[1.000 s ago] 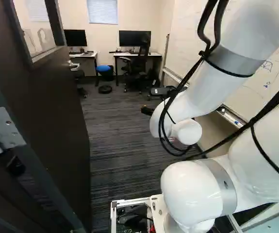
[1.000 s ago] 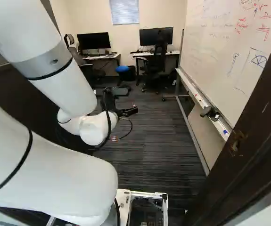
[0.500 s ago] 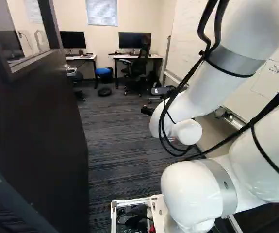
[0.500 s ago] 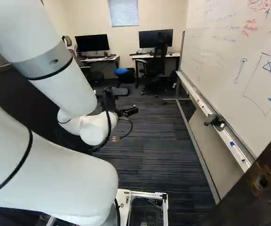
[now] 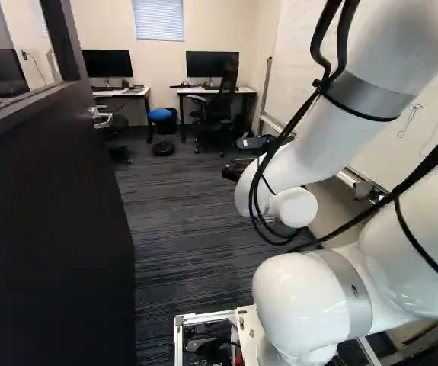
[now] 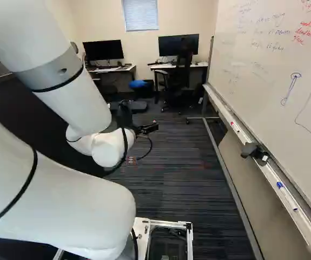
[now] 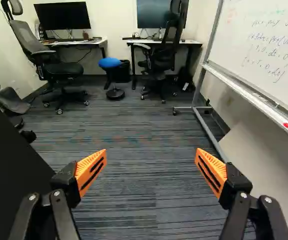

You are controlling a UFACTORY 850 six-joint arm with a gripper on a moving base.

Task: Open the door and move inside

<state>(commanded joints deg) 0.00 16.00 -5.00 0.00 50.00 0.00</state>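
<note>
The dark door (image 5: pixel 51 206) stands swung open along the left of the left base view, its silver lever handle (image 5: pixel 101 117) near the far edge and a glass pane above. My gripper (image 6: pixel 149 128) is held out ahead of the arm in the right base view, well apart from the handle. In the wrist view the gripper (image 7: pixel 151 167) is open, its orange pads wide apart with only carpet seen between them. The door's dark edge (image 7: pixel 8 165) shows beside one finger there.
A whiteboard on a wheeled frame (image 6: pixel 220 142) runs along the side opposite the door, a dark clip-like object (image 6: pixel 255 154) on its tray. Against the far wall stand desks with monitors (image 7: pixel 62 16), office chairs (image 7: pixel 63 60) and a blue stool (image 7: pixel 109 63).
The base has moved forward into the room: the hinge and dark frame have left the views, and the whiteboard looks nearer. The arm holds its pose against its lowest joint.
</note>
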